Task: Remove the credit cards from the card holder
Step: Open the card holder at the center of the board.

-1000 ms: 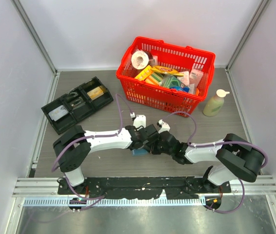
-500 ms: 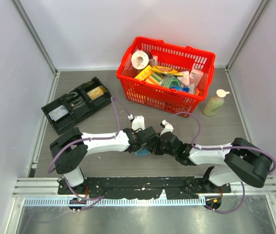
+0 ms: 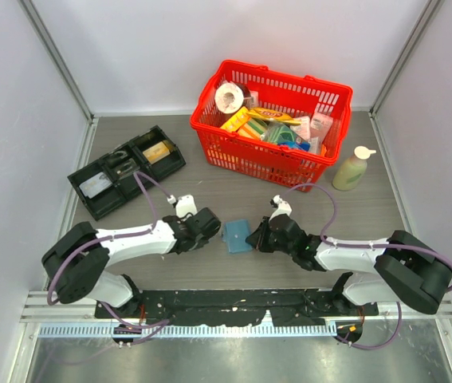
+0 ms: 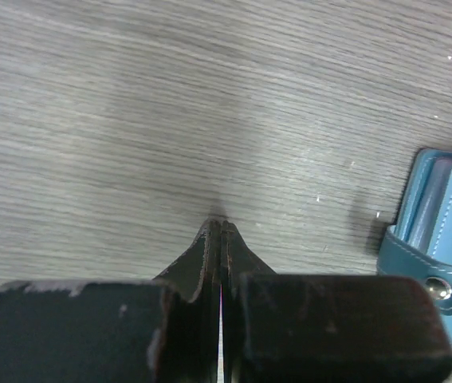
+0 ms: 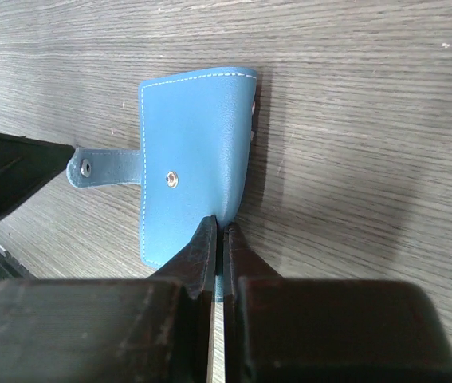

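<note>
The card holder (image 3: 233,237), a small blue snap-strap wallet, lies folded on the table between the two grippers. In the right wrist view it (image 5: 194,152) lies flat with its strap to the left. My right gripper (image 5: 219,225) is shut on the holder's near edge, with blue material between the jaws; from above the gripper (image 3: 252,237) sits at its right side. My left gripper (image 4: 219,223) is shut and empty, a short way left of the holder (image 4: 441,239), and shows from above (image 3: 212,227). A silvery-grey card-like piece (image 3: 96,186) and an orange-tan one (image 3: 159,151) lie in the black tray.
The black compartmented tray (image 3: 82,183) stands at the far left. A red basket (image 3: 210,104) full of goods stands at the back. A pale bottle (image 3: 351,169) stands right of it. Metal frame posts run along both sides.
My left gripper has pulled back to the left, away from the card holder. The holder now shows uncovered between the grippers. My right gripper stays at its right edge.
</note>
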